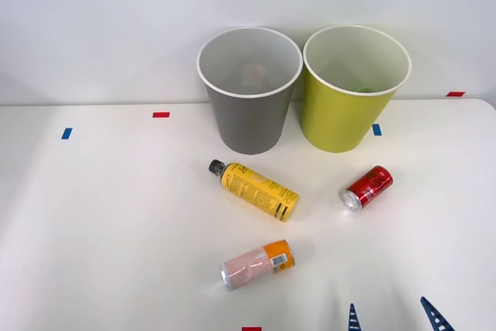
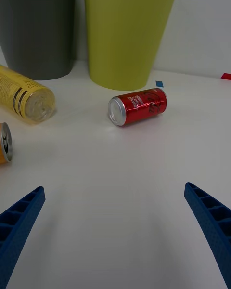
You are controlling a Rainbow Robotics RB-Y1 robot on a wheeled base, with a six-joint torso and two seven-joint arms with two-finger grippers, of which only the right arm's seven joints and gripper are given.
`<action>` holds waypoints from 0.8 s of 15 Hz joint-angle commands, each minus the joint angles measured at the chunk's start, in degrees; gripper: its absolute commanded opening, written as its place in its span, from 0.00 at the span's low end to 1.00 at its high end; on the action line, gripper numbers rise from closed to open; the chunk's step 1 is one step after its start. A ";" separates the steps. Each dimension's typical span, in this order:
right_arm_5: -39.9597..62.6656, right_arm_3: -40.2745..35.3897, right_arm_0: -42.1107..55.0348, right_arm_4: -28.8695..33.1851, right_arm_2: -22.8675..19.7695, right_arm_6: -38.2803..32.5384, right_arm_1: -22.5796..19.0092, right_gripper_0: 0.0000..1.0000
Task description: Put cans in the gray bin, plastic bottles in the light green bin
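A shiny red can lies on its side in front of the light green bin. A pale pink can with an orange band lies nearer the table's front. A yellow plastic bottle with a black cap lies before the gray bin. Something green shows inside the light green bin. My right gripper is open at the front edge, well short of the red can, with nothing between its blue fingers.
Small red and blue tape marks dot the white table. A pale wall rises right behind the two bins. Open tabletop lies to the left.
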 commanded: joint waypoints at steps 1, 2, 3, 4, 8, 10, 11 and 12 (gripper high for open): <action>-1.26 0.17 1.16 -0.87 1.20 -0.02 -0.10 1.00; -1.26 0.17 1.16 -1.13 1.47 -0.02 -0.10 1.00; -1.26 0.17 1.24 -1.40 1.73 -0.11 -0.01 1.00; -1.35 0.17 1.33 -1.66 1.82 -0.11 -0.01 1.00; -1.35 0.17 1.33 -2.01 1.91 0.06 -0.18 1.00; -1.35 0.17 1.33 -2.01 1.91 0.15 -0.18 1.00; -1.35 0.17 1.33 -2.01 1.91 0.15 -0.18 1.00; -1.35 0.17 1.33 -2.01 1.91 0.15 -0.18 1.00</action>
